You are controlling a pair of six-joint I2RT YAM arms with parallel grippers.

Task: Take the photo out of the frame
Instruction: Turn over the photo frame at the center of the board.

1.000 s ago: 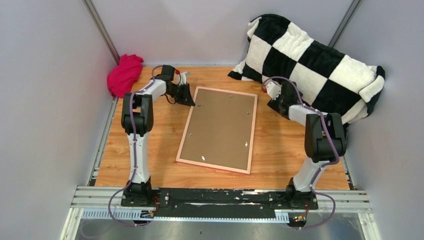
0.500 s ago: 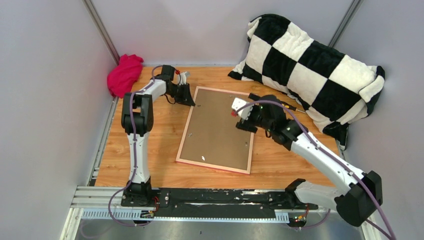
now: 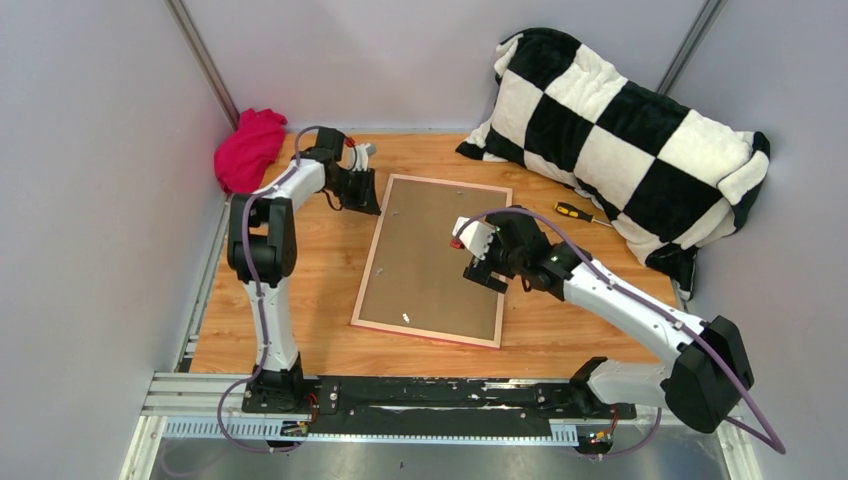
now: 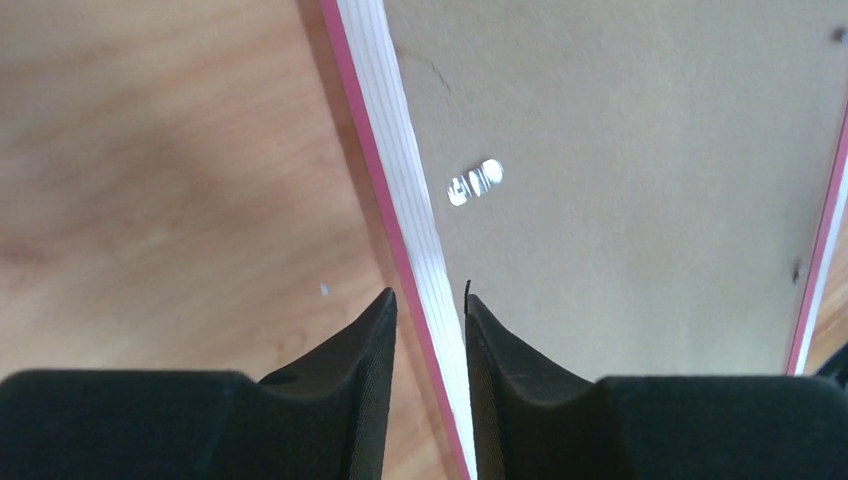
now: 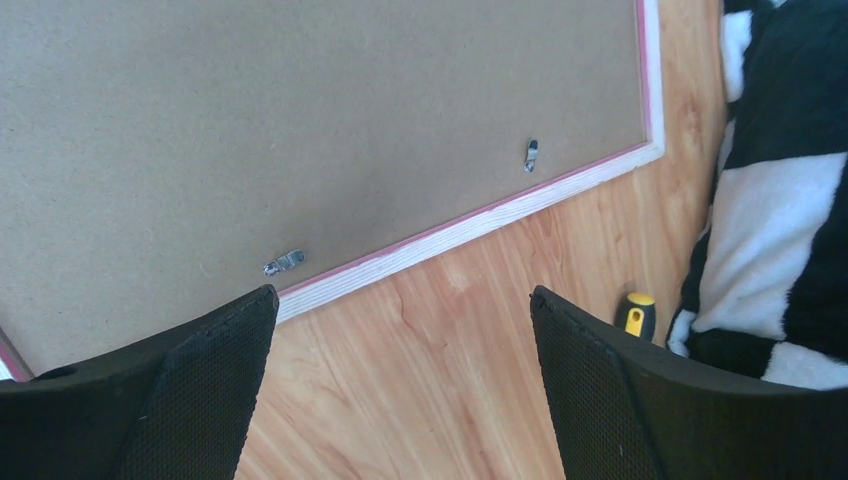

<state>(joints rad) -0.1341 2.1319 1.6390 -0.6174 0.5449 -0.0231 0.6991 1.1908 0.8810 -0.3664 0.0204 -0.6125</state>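
The frame [image 3: 372, 262] lies face down on the wooden table, its thin pink border around a brown backing board [image 3: 435, 255]. The photo is hidden under that board. My left gripper [image 3: 364, 196] is at the frame's far left corner. In the left wrist view its jaws [image 4: 430, 300] straddle the frame's white and pink rail [image 4: 400, 180], narrowly open, with a sliver of table showing beside the left finger. My right gripper [image 3: 486, 270] hovers wide open over the frame's right edge, and in the right wrist view [image 5: 400, 390] only bare table lies between its fingers.
Small metal tabs [image 5: 284, 264] [image 5: 531, 154] [image 4: 474, 183] sit on the backing board. A yellow-handled screwdriver [image 3: 577, 213] [image 5: 637, 313] lies right of the frame, beside a black and white checked pillow [image 3: 620, 130]. A magenta cloth [image 3: 248, 150] sits in the far left corner.
My right arm has swung from beside the pillow over to the frame's right side, which uncovered the screwdriver. My left gripper has lifted and drawn back a little from the frame's rail, its jaws opening slightly.
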